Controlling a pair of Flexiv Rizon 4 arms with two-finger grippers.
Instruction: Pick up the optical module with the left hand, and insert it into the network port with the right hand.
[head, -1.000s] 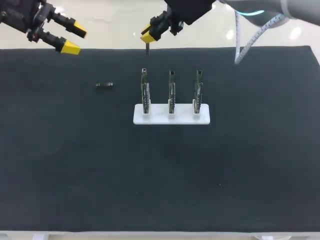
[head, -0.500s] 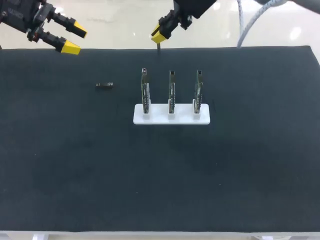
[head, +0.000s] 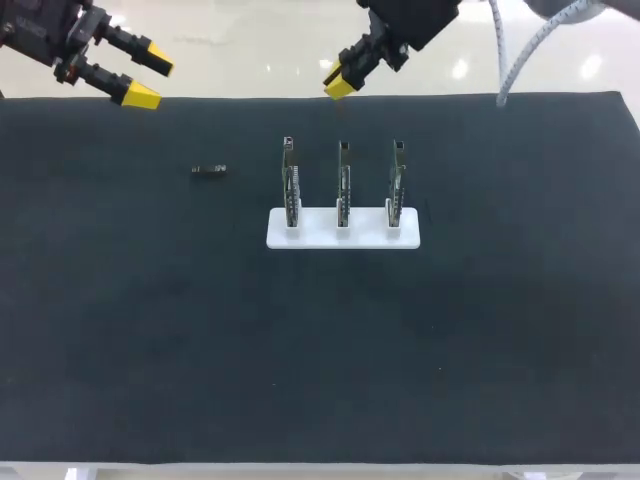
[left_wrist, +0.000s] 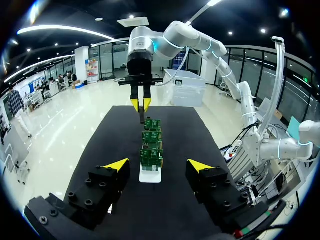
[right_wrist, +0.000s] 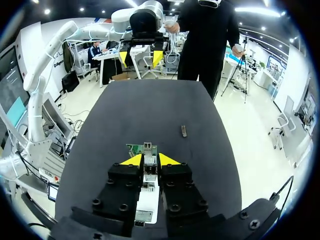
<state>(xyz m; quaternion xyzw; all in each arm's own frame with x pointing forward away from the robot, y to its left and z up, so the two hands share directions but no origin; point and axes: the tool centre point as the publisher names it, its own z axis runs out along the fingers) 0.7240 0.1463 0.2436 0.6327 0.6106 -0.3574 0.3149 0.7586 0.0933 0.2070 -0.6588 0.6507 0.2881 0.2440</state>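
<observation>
A white base holds three upright circuit boards with network ports, mid-table. One small dark optical module lies loose on the black mat to their left, also seen ahead of my right gripper as module. My right gripper hangs above the mat's far edge, behind the middle board, shut on a second optical module that points down, module. My left gripper stands open and empty at the far left corner, well away from the loose module.
The black mat covers the whole table. In the left wrist view the boards stand in a row ahead of the open left gripper, with my right gripper behind them.
My right gripper has moved right along the far edge with its module, from behind the left board to behind the middle one. The left arm has stayed still.
</observation>
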